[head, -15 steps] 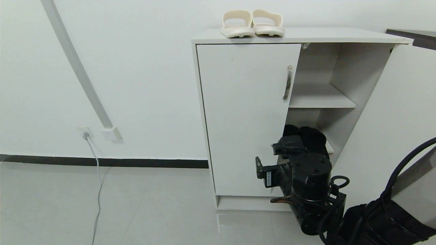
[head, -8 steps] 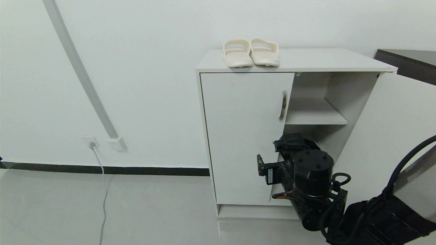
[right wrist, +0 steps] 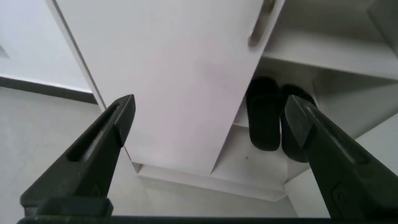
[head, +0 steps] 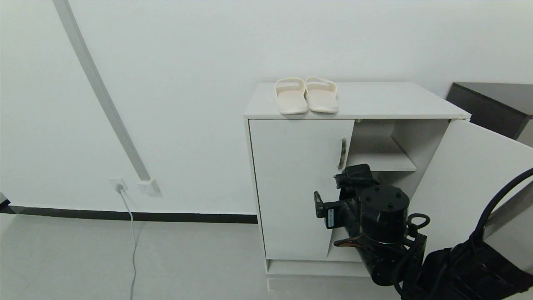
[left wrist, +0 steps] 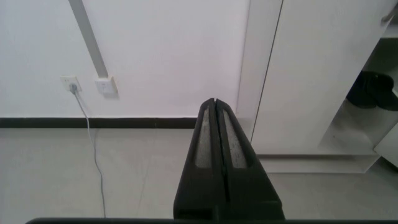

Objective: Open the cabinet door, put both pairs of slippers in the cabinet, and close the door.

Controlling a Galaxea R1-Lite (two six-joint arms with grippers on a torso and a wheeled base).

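Note:
A cream pair of slippers lies side by side on top of the white cabinet. The cabinet's left door is closed, and its right door stands swung wide. A black pair of slippers rests on the lower shelf inside. My right gripper is open and empty, held in front of the opening and pointing at the closed door's edge and the black pair. My right arm hides the lower shelf in the head view. My left gripper is shut and empty, low over the floor left of the cabinet.
The upper shelf inside is bare. A wall socket with a grey cable and a slanted conduit are on the wall to the left. A dark table stands right of the cabinet. Open floor lies to the left.
The head camera has risen, so the whole picture slid down and the cabinet top now shows from above. The black slippers have gone behind my right arm.

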